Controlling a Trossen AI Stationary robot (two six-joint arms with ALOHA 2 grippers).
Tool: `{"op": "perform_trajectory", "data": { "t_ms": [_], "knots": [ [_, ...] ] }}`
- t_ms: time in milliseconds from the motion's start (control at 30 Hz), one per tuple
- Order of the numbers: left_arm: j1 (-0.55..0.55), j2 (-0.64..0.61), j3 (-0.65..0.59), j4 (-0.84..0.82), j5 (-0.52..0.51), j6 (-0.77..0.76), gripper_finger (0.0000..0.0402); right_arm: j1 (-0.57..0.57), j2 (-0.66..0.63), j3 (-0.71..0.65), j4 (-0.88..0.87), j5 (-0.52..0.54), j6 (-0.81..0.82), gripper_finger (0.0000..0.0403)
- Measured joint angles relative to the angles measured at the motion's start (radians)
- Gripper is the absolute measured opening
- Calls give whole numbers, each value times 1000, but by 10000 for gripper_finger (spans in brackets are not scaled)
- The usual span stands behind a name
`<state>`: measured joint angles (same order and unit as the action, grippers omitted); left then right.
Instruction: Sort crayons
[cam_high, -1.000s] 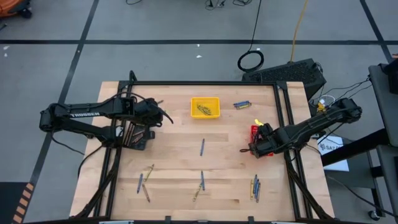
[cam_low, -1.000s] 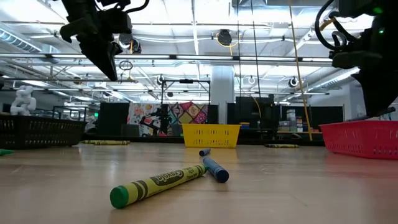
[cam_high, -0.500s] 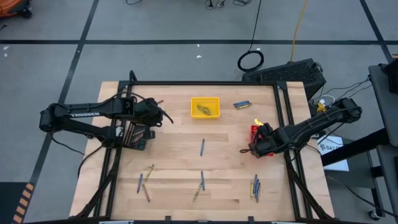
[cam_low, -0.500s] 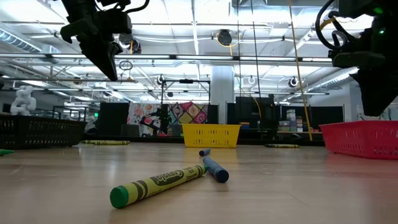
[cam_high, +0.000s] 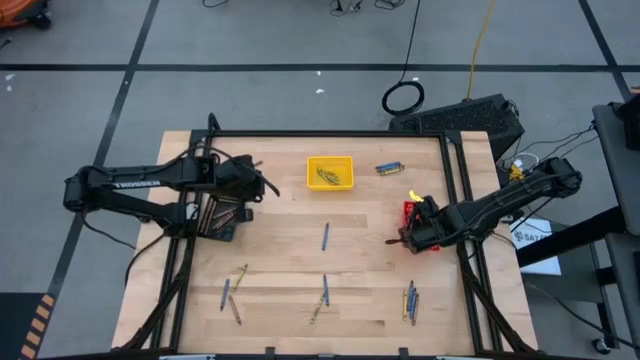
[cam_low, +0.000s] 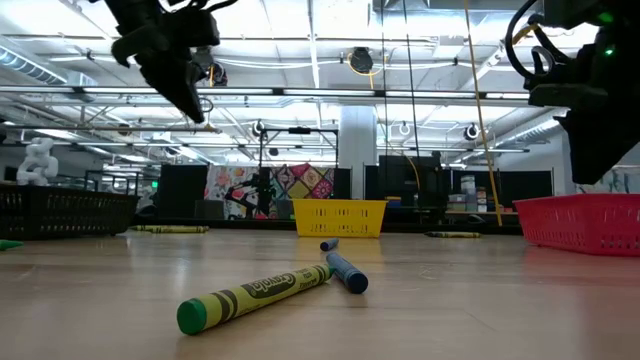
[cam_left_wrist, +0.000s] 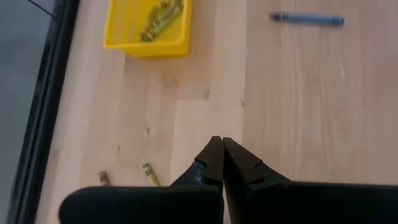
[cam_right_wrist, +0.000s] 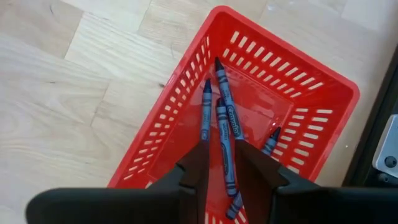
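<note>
The right hand (cam_right_wrist: 219, 163), fingers apart, hangs over the red basket (cam_right_wrist: 323, 93) holding maybe four blue crayons (cam_right_wrist: 226, 115). The left hand (cam_left_wrist: 218, 146) is pinched together, empty.

- I read "TROSSEN" in pale letters along the left arm (cam_high: 135, 184) in the high view.
- The green crayon (cam_low: 255, 295) lying nearest in the low view has a yellow-green label; its lettering reads "Crayola".
- The same name is readable to me on a blue crayon in the red basket.

Four crayons (cam_right_wrist: 219, 121) are lying inside the basket (cam_right_wrist: 314, 78) at the table's (cam_high: 280, 250) right side. Others are sitting, seemingly, in the tray (cam_high: 330, 172) behind the centre.
</note>
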<state>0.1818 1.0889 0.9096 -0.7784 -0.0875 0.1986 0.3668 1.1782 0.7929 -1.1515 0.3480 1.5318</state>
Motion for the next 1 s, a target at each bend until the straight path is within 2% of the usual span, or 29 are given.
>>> {"op": "perform_trajectory", "data": {
  "t_ms": [133,300,633,1000],
  "knots": [
    [0,19,0,3,-4,-36,0,0,0,0,2,47,-5,66],
    [0,83,0,-4,-45,-44,0,0,0,0,2,49,-33,66],
    [0,256,0,-13,17,-12,0,0,0,0,0,49,-28,66],
    [0,269,0,-16,35,-9,0,0,0,0,4,48,-26,66]
  ]
}}
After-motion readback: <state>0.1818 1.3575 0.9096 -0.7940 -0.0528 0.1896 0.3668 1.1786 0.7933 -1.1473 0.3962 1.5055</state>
